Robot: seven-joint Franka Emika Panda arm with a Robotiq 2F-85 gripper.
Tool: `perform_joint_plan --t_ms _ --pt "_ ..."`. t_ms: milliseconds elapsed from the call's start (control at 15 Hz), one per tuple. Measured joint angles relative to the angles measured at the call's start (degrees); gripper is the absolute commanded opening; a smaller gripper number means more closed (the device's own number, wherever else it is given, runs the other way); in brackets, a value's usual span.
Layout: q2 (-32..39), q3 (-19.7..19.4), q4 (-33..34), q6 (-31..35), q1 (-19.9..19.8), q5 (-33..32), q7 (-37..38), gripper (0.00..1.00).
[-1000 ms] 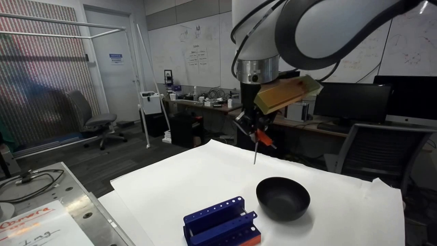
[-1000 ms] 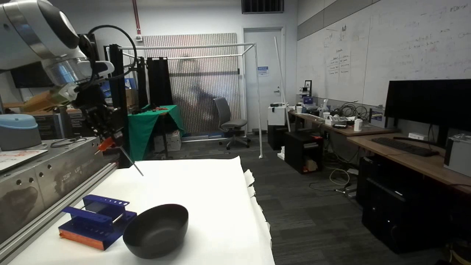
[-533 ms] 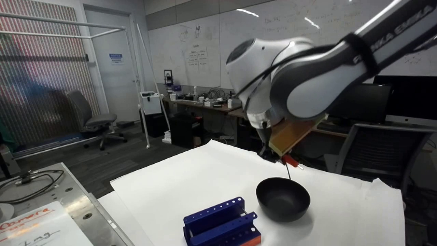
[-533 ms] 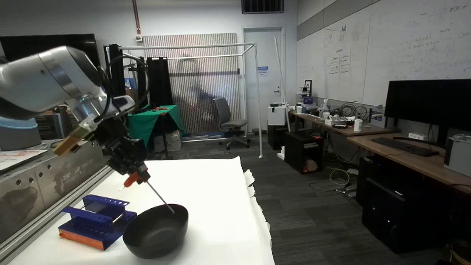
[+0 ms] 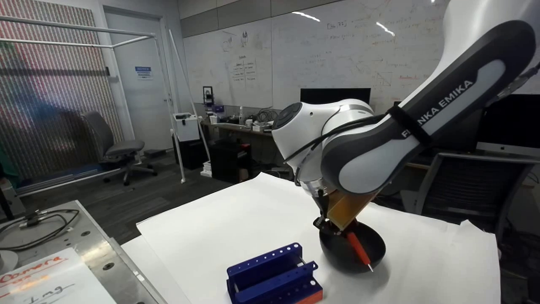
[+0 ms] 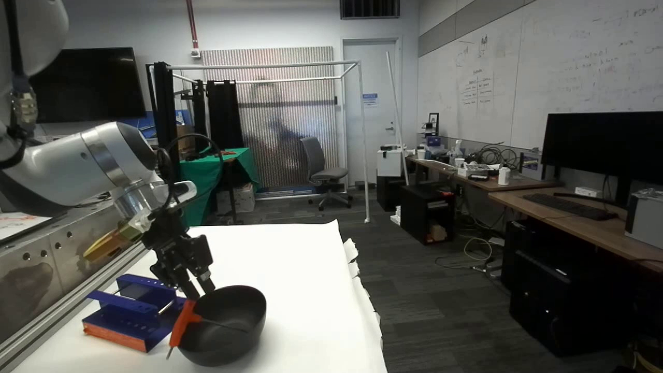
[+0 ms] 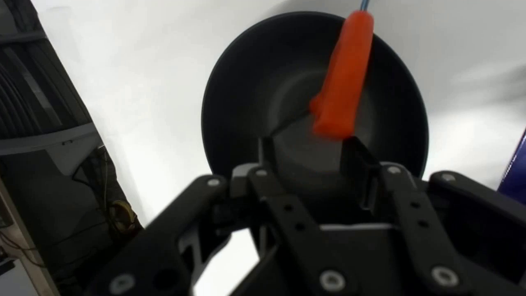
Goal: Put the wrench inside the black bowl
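Wrench (image 7: 346,74) just got let go. A moment ago the fingers (image 7: 358,162) had it pinched over the bowl (image 7: 242,82); now they're spread apart with nothing between them, and one end of the handle (image 6: 182,324) is right by them, can't tell if it's touching. In an exterior view the shaft (image 6: 224,325) is over the inside of the bowl, but the handle crosses the rim and its end pokes out past it. It's kinda blurry in the wrist view, so no clue if it's resting there or mid-drop. Imo the release is basically done, but the task isn't a sure thing: that overhang could tip it onto the table (image 5: 211,228). I'd back the fingers straight off, then check if it needs a nudge inward.
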Motion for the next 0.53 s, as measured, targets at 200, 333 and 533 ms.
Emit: perform_joint_plan --t_ms 200,333,533 --pt "-0.14 0.23 0.52 0.91 -0.15 3.20 -4.31 0.99" --pt "-1.69 0.96 0.33 2.79 -0.81 6.95 -9.69 1.00" --pt "-7.43 1.96 -1.76 3.96 -2.21 13.24 -18.98 1.00"
